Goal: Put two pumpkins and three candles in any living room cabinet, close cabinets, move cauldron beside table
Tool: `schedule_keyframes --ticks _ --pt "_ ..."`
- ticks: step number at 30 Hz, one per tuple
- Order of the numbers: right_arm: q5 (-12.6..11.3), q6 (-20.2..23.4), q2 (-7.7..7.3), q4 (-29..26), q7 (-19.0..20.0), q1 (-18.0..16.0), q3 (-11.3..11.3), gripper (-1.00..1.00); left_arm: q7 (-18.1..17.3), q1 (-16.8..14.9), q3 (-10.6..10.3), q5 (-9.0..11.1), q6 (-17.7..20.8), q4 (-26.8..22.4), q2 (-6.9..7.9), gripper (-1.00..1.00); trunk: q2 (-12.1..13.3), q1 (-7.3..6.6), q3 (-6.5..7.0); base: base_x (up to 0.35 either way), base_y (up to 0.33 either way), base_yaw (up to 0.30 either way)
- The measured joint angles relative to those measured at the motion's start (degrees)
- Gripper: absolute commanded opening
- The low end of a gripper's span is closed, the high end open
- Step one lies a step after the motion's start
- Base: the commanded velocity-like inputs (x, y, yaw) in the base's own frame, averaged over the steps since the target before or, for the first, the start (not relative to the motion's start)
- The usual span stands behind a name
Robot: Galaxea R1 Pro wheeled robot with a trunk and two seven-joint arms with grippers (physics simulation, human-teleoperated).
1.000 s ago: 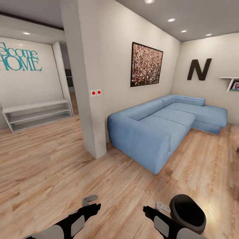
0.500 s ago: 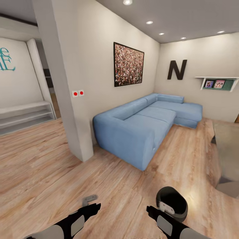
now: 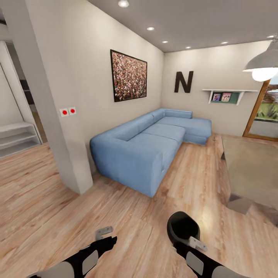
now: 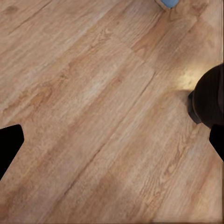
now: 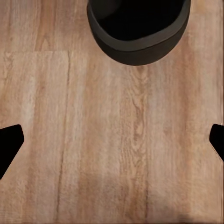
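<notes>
The black cauldron [image 3: 183, 227] stands on the wooden floor just ahead of my right gripper [image 3: 190, 245]. In the right wrist view the cauldron [image 5: 138, 29] lies beyond the open fingers of that gripper [image 5: 112, 142], apart from them. My left gripper [image 3: 105, 238] hangs over bare floor to the left, also open and empty [image 4: 112, 144]; in its wrist view the cauldron [image 4: 210, 100] sits off to one side. The low grey-topped table [image 3: 251, 170] stands at the right of the head view. Pumpkins, candles and cabinet are out of view.
A blue corner sofa [image 3: 143, 146] runs along the left wall to the far corner. A white pillar [image 3: 50, 116] with two red switches stands at left, and low white shelves [image 3: 17, 137] lie behind it. A pendant lamp [image 3: 264, 63] hangs at upper right. Open floor lies between sofa and table.
The head view has swung to the right: pillar and sofa slid left, and the table and lamp came into view. The cauldron now sits straight ahead of my right gripper instead of to its right.
</notes>
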Motion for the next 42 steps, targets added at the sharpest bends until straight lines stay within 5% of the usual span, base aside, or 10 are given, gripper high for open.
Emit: schedule_keyframes --ticks 27,42 --pt "0.0 0.0 0.01 0.3 0.0 0.0 0.0 1.0 -0.4 0.0 0.0 0.0 0.0 0.0 0.16 1.0 10.8 -5.93 4.57 0.0 0.0 -0.293" --pt "0.0 0.0 0.0 0.3 0.0 0.0 0.0 1.0 -0.5 0.0 -0.2 -0.1 0.0 0.0 0.24 1.0 10.8 -5.97 4.2 0.078 0.014 -0.267"
